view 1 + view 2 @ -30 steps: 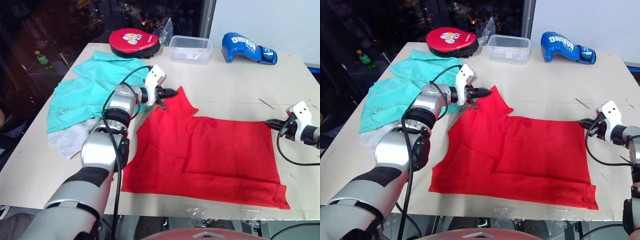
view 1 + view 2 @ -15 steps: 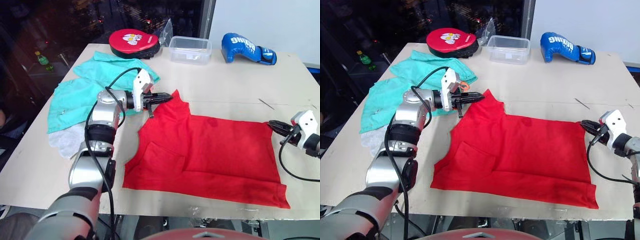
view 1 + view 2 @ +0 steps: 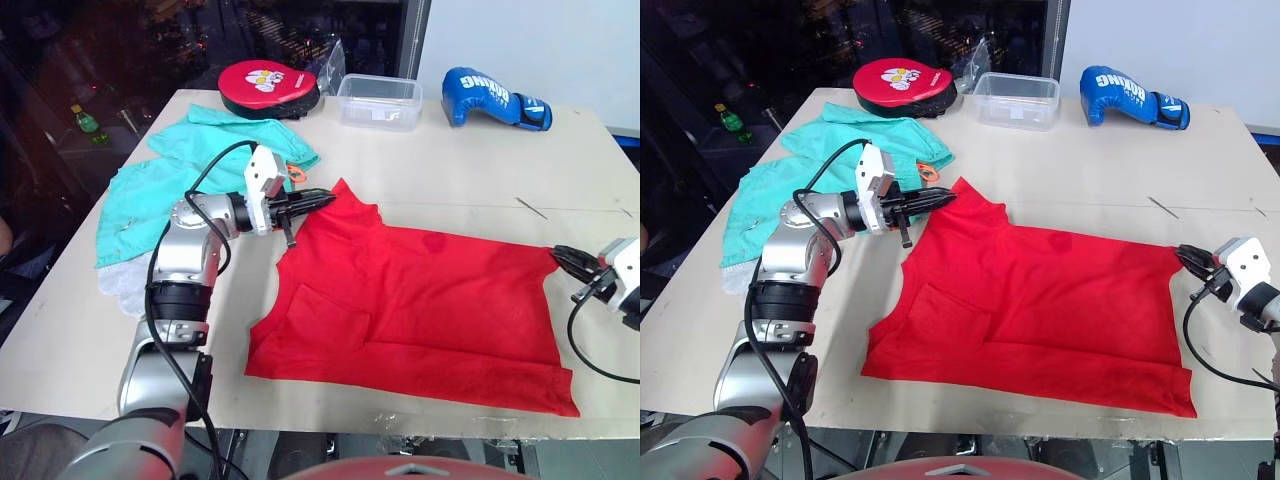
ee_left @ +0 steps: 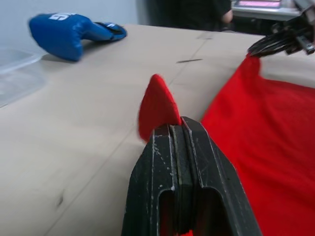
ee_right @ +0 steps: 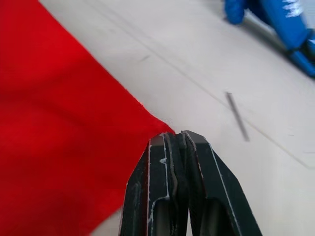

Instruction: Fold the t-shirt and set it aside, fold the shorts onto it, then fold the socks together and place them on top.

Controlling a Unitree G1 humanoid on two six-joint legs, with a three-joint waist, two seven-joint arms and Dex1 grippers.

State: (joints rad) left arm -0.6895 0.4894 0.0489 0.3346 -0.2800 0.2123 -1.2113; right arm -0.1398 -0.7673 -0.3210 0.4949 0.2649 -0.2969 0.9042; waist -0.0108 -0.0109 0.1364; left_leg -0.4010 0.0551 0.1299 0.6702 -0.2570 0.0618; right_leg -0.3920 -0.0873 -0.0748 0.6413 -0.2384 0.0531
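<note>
Bright red soft-fabric t-shirt (image 3: pixel 420 300) spread mid-surface, limp and light, pinched at opposite far corners by left tool (image 3: pixel 322 198) and right tool (image 3: pixel 562 254), both clamped on cloth.

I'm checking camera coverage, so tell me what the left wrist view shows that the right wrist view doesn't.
Left wrist view alone: the left tool shut on a raised corner of the t-shirt, a clear container's edge, and the right tool far off. Right wrist view alone: the right tool shut on the shirt's corner. Both show the shirt, the table and the blue boxing glove.
</note>
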